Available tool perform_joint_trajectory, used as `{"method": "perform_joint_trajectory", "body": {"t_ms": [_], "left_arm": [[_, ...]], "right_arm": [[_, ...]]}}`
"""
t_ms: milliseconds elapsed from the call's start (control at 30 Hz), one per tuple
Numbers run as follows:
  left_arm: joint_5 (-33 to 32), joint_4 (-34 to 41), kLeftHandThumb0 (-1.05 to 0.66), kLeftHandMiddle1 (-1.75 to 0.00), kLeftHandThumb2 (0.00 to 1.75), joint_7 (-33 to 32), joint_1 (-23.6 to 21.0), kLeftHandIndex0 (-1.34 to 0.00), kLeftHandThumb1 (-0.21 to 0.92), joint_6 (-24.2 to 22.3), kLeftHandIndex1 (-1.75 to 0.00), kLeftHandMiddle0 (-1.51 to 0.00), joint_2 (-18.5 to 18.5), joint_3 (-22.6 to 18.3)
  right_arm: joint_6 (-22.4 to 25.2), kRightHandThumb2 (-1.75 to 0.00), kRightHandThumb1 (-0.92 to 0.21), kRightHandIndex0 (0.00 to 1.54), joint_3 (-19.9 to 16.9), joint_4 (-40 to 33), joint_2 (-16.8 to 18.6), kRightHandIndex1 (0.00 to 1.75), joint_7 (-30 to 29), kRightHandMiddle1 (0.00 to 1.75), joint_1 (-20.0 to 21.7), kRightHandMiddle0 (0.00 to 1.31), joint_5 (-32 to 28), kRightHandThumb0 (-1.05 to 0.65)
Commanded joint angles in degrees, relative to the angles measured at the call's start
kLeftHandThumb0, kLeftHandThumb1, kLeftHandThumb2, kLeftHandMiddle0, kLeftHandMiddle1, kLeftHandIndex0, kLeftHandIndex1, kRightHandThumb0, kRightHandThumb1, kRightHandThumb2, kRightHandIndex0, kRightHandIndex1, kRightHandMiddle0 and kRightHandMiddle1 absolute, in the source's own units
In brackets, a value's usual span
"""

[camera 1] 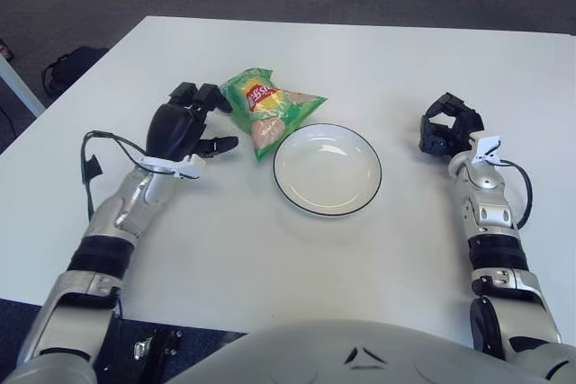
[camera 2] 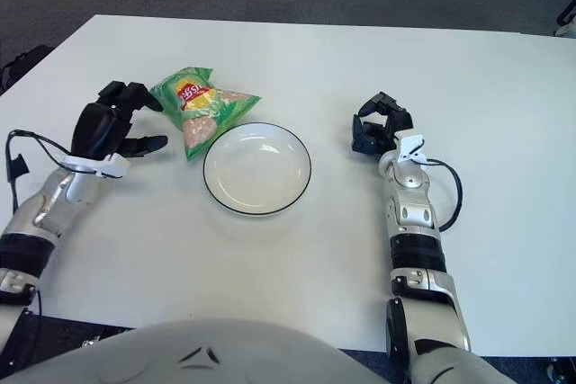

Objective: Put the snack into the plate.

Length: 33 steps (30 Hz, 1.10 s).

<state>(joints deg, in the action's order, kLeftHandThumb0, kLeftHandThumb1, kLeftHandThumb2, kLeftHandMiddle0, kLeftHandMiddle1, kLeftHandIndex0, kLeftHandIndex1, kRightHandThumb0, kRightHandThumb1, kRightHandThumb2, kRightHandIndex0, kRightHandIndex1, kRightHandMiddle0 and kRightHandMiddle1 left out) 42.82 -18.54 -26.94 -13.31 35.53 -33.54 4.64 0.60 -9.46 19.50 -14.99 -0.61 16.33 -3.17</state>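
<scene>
A green snack bag [camera 1: 265,107] lies flat on the white table, just beyond the upper left rim of a white plate [camera 1: 327,169] with a dark edge. The plate holds nothing. My left hand [camera 1: 191,123] is just left of the bag, fingers spread and holding nothing, its fingertips close to the bag's left edge. My right hand [camera 1: 447,127] shows to the right of the plate, well apart from it, with fingers curled and holding nothing.
The white table [camera 1: 297,258] runs wide in front and behind. A cable [camera 1: 99,146] loops by my left wrist. A dark bag [camera 1: 67,67] sits on the floor past the table's left edge.
</scene>
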Motion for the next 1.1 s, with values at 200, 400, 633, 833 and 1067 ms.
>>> {"method": "perform_joint_trajectory", "body": {"t_ms": [200, 400, 633, 833, 1067], "left_arm": [[6.35, 0.53, -0.58, -0.84, 0.89, -3.45, -3.13, 0.0, 0.51, 0.99, -1.02, -0.01, -4.47, 1.35], [8.59, -1.22, -0.62, -0.58, 0.88, -4.67, -5.03, 0.0, 0.45, 0.23, -0.84, 0.0, -5.27, 2.7], [12.34, -1.08, -0.78, -0.12, 0.75, -5.18, -6.81, 0.0, 0.57, -1.09, -0.38, 0.0, -7.14, 4.8], [14.56, -1.3, -0.87, -0.01, 0.6, -4.43, -9.41, 0.0, 0.7, -2.12, -0.09, 0.0, -7.93, 6.88], [14.07, -3.01, -0.95, 0.0, 0.45, -1.24, -13.12, 0.0, 0.82, -0.89, -0.01, 0.0, -8.86, 9.3]], "right_arm": [[4.81, -1.33, -0.31, 1.32, 1.26, 2.44, 1.33, 1.75, 0.12, 1.75, -2.99, 0.62, 0.96, -0.48], [4.41, -1.33, -0.31, 1.32, 1.35, 2.64, 1.35, 1.75, 0.37, 1.75, -2.98, 0.62, 0.9, -0.48], [3.71, -1.33, -0.31, 1.32, 1.41, 2.74, 1.39, 1.75, 0.67, 1.75, -3.06, 0.62, 0.79, -0.49], [3.9, -1.34, -0.3, 1.32, 1.56, 2.66, 1.4, 1.75, 0.49, 1.75, -3.01, 0.63, 0.96, -0.49], [4.54, -1.35, -0.29, 1.31, 1.6, 2.28, 1.67, 1.75, 0.19, 1.75, -3.02, 0.63, 0.96, -0.49]]}}
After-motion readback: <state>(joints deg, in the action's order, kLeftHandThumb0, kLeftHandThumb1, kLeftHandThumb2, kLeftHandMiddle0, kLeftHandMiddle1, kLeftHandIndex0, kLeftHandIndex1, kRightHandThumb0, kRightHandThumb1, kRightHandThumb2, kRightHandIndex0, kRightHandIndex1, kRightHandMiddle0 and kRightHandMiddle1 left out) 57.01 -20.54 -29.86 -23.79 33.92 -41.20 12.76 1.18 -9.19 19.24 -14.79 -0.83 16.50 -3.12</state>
